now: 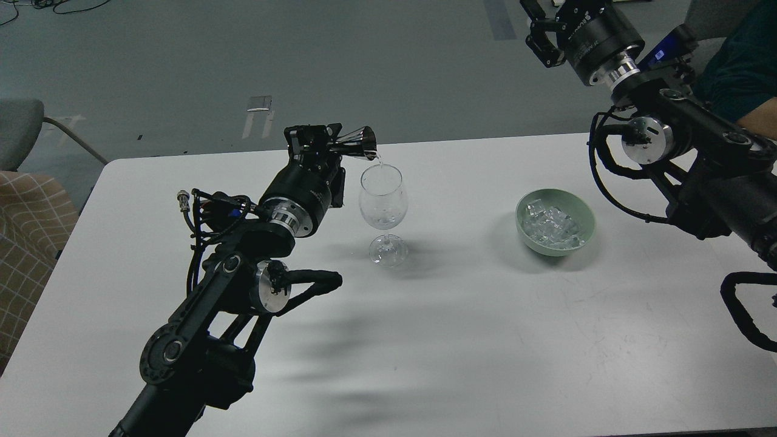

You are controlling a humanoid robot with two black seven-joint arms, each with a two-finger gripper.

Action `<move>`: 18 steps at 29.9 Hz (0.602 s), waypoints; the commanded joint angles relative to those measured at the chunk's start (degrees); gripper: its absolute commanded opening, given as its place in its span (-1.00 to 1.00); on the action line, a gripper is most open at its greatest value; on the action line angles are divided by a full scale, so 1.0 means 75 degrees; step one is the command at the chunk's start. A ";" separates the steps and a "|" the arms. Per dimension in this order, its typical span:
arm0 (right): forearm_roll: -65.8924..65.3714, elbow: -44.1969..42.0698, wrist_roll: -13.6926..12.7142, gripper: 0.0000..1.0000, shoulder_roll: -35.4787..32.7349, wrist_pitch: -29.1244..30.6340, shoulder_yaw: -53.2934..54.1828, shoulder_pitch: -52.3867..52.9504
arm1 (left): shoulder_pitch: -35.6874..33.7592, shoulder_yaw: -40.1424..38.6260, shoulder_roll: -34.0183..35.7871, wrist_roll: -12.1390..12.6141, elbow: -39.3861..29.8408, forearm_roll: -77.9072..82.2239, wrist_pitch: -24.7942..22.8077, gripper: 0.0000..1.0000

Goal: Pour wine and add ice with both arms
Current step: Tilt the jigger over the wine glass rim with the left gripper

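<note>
My left gripper (325, 141) is shut on a shiny metal jigger (358, 141), tipped on its side with its mouth over the rim of a clear stemmed wine glass (382, 203). A thin clear stream runs from the jigger into the glass. The glass stands upright on the white table (461, 340). A pale green bowl (555, 222) to the right holds several clear ice cubes (553, 227). My right arm (668, 133) rises at the upper right; its gripper (537, 27) is at the top edge, partly cut off.
A chair with a checked cushion (27, 230) stands at the left beside the table. A person in a dark green top (743, 67) is at the far right behind my right arm. Grey floor lies beyond the table's far edge.
</note>
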 commanded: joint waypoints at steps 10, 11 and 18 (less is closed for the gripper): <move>0.0002 -0.0004 0.0000 1.00 0.0000 -0.0012 0.0002 0.0000 | 0.0010 0.0187 0.0094 -0.0061 0.0001 0.0805 -0.0239 -0.83; 0.0002 -0.0004 0.0000 1.00 0.0000 -0.0012 0.0002 0.0000 | 0.0010 0.0187 0.0105 -0.0072 0.0001 0.0945 -0.0239 -0.82; 0.0002 -0.0004 0.0000 1.00 0.0000 -0.0035 0.0002 0.0000 | 0.0034 0.0222 0.0351 -0.0072 0.0012 0.1461 -0.0239 -0.82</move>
